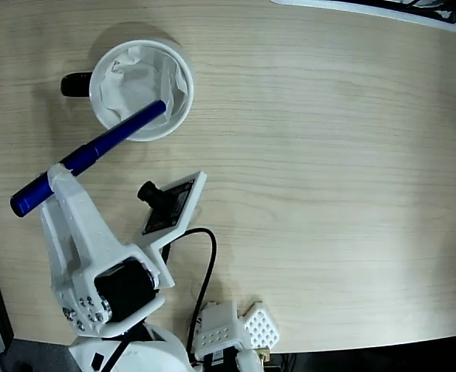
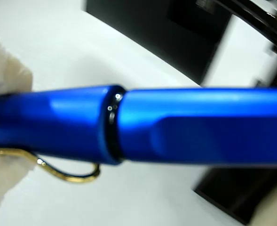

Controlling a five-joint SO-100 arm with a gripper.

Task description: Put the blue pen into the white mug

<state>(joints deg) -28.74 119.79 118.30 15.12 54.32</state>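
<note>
Overhead fixed view of a pale wood-grain worktop [image 1: 328, 194] with the white arm [image 1: 88, 248] entering from the lower left. Its hand [image 1: 63, 177] is clamped on the blue pen [image 1: 88, 157], gripping the barrel at a point nearer the lower-left end. The pen lies on a diagonal, one end projecting past the hand toward the lower left, the other end reaching up and right across the near rim of the white mug [image 1: 142, 89] and over its mouth. Whether that end touches the crumpled white paper [image 1: 138, 77] lining the mug cannot be told from above. The mug stands near the upper left of the worktop, its black handle [image 1: 76, 84] pointing left. A small black camera on a white bracket [image 1: 169, 203] sits on the arm just right of the hand, with a black cable [image 1: 206, 267] looping down toward the base.

Wrist view: the pen [image 2: 176, 125] fills the frame horizontally, glossy blue, with a dark ring at the joint between its two sections and a thin wire clip [image 2: 67, 172] curving below the left section. A white finger [image 2: 6, 75] of the hand shows blurred at the left edge. The background is out of focus.
</note>
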